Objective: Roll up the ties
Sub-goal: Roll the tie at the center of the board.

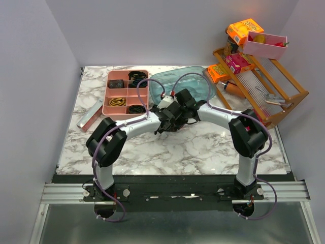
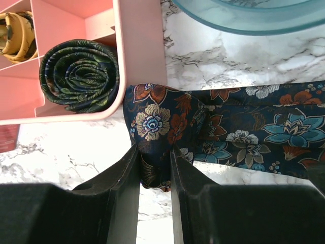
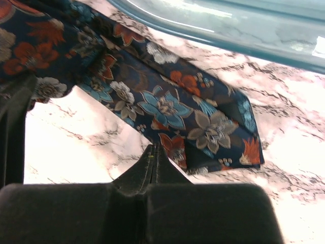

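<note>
Working on one floral tie (image 2: 238,127), stretched along the marble table (image 2: 228,56) just in front of the teal bin (image 2: 254,15), with one end close against the corner of the pink tray (image 2: 142,51) and the other lying out toward the right. Doubled over on itself at the tray end, likely to give the roll a firm core to start from. Clamped there by the left gripper (image 2: 152,162), part-way open, with a bunched fold of cloth filling the gap between the jaws. Appears, from the right wrist view, to lift a little off the marble toward that grip. Laid out straight, probably so as to wind evenly rather than crumple. Met near the far end by the right gripper (image 3: 152,152), closed tight with its tips at the tie's near edge; cannot tell whether pinching cloth there or merely touching it. Placed beside the tray for a plain enough reason, judging by the rolled green tie (image 2: 78,73) already sitting in a compartment: a short trip once wound. As for the arms, seen from above: reaching inward from both bases with elbows bowed outward and wrists brought low over the middle of the table, almost touching, hiding nearly all of the tie beneath them.
</note>
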`<control>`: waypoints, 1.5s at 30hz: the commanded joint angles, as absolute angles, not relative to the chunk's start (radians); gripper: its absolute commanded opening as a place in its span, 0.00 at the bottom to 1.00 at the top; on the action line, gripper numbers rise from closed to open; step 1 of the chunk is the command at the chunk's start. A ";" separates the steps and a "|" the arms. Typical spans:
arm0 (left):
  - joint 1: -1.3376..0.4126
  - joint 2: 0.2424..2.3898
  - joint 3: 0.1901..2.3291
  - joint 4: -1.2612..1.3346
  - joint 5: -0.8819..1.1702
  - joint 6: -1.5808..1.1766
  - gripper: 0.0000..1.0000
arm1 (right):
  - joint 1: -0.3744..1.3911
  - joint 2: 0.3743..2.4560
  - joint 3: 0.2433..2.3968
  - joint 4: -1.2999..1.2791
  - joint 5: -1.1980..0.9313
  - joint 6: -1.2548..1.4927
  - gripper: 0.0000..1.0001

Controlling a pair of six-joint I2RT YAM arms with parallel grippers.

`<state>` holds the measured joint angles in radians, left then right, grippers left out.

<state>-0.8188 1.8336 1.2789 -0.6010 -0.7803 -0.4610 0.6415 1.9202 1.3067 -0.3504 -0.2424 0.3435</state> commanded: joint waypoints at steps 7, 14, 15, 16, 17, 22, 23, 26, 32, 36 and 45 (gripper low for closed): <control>-0.865 1.979 1.408 -0.689 -0.885 -0.500 0.33 | 0.626 1.902 1.276 -0.359 -0.207 0.354 0.01; -0.893 2.020 1.442 -0.666 -0.822 -0.479 0.53 | 0.612 1.898 1.252 -0.350 -0.210 0.360 0.01; -0.897 2.020 1.443 -0.658 -0.810 -0.474 0.56 | 0.611 1.896 1.250 -0.347 -0.212 0.362 0.01; -0.900 2.019 1.443 -0.644 -0.790 -0.469 0.59 | 0.611 1.896 1.247 -0.348 -0.212 0.362 0.01; -0.902 2.019 1.445 -0.637 -0.775 -0.465 0.62 | 0.609 1.896 1.246 -0.348 -0.213 0.362 0.01; -0.907 2.008 1.443 -0.588 -0.709 -0.453 0.62 | 0.607 1.890 1.243 -0.344 -0.215 0.362 0.01; -0.908 2.003 1.442 -0.578 -0.683 -0.449 0.62 | 0.606 1.888 1.241 -0.345 -0.215 0.362 0.01; -0.910 1.990 1.433 -0.539 -0.641 -0.446 0.63 | 0.604 1.887 1.238 -0.344 -0.213 0.362 0.01; -0.908 1.962 1.401 -0.468 -0.546 -0.460 0.63 | 0.604 1.884 1.230 -0.339 -0.219 0.362 0.01; -0.904 1.944 1.370 -0.440 -0.517 -0.471 0.65 | 0.604 1.881 1.230 -0.339 -0.225 0.357 0.01; -0.842 1.752 1.252 -0.361 -0.450 -0.476 0.84 | 0.606 1.842 1.261 -0.333 -0.270 0.330 0.01</control>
<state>-0.8444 1.8885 1.2949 -0.4931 -0.5797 -0.4679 0.5827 1.8759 1.2362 -0.3721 -0.2268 0.3481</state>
